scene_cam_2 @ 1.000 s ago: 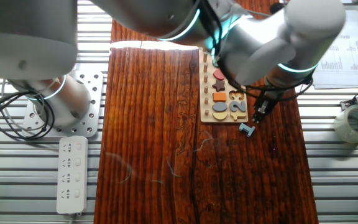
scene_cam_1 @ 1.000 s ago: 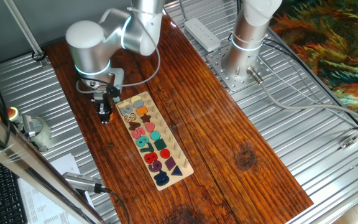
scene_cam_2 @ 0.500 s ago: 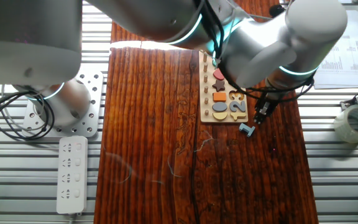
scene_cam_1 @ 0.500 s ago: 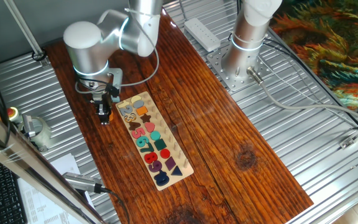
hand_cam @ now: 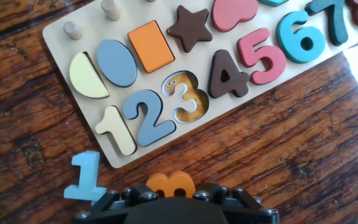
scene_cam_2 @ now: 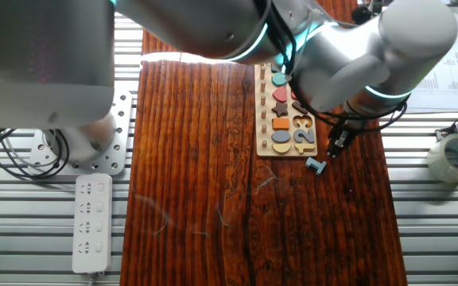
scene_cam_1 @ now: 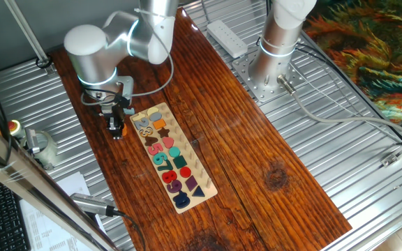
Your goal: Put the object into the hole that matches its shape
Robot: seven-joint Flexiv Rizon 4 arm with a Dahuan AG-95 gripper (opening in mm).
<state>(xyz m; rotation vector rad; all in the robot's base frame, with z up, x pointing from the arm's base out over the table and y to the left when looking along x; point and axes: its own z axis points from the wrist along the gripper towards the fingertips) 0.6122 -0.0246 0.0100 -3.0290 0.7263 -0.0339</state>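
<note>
The object (hand_cam: 170,184), a small flat orange piece shaped like the digit 3, is showing at the bottom of the hand view, partly hidden behind the black body of the end effector (hand_cam: 173,198); the end effector appears to be pinching it, though the fingertips themselves are not visible. The hole (hand_cam: 185,97), a pale 3-shaped recess with a printed picture inside, is sitting open on the puzzle board (hand_cam: 135,158), between the blue 2 (hand_cam: 146,116) and the dark brown 4 (hand_cam: 228,75). A small light blue piece (hand_cam: 86,177) shaped like a 1 is lying on the bench (hand_cam: 278,162) just beside the board's near edge, close to the orange piece. In one fixed view the end effector (scene_cam_1: 116,127) is hanging over the bench just beside the board's end (scene_cam_1: 145,115). In the other fixed view it (scene_cam_2: 336,144) is hovering just off the board's corner, near the blue piece (scene_cam_2: 317,165).
</note>
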